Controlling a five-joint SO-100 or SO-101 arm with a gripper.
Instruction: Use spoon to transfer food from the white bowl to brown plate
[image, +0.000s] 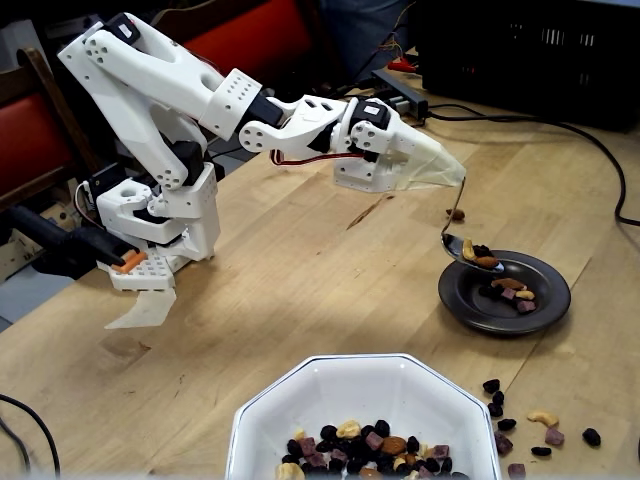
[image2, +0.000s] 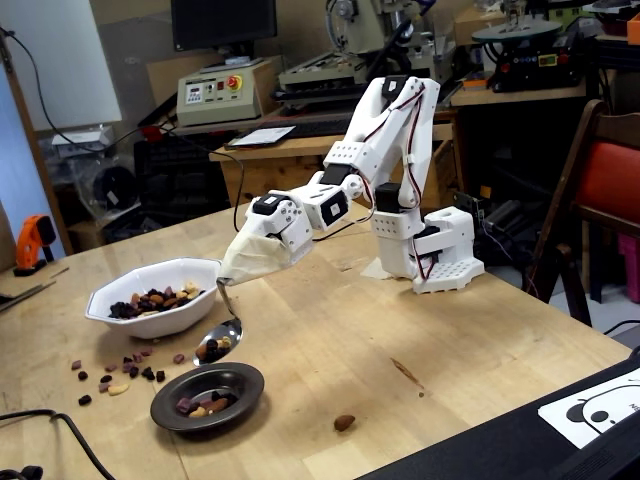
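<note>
We logged the spoon (image2: 222, 335) hanging below the jaws (image2: 232, 276), handle up into them, loaded bowl over the far rim of the brown plate (image2: 207, 397). Its long axis ran steeply downward, bowl end lowest. A pale cover hid the jaws; they appeared clamped on the handle. The white bowl (image: 363, 415) was cut off by the near edge. Loose food (image: 545, 415) lay on the counter (image: 300, 260).

Two fixed cameras, opposite table edges

One looks close over the glossy white octagonal bowl (image: 365, 405); another stands farther back, facing it; both share the small dark brown round plate (image2: 207, 397).
</note>
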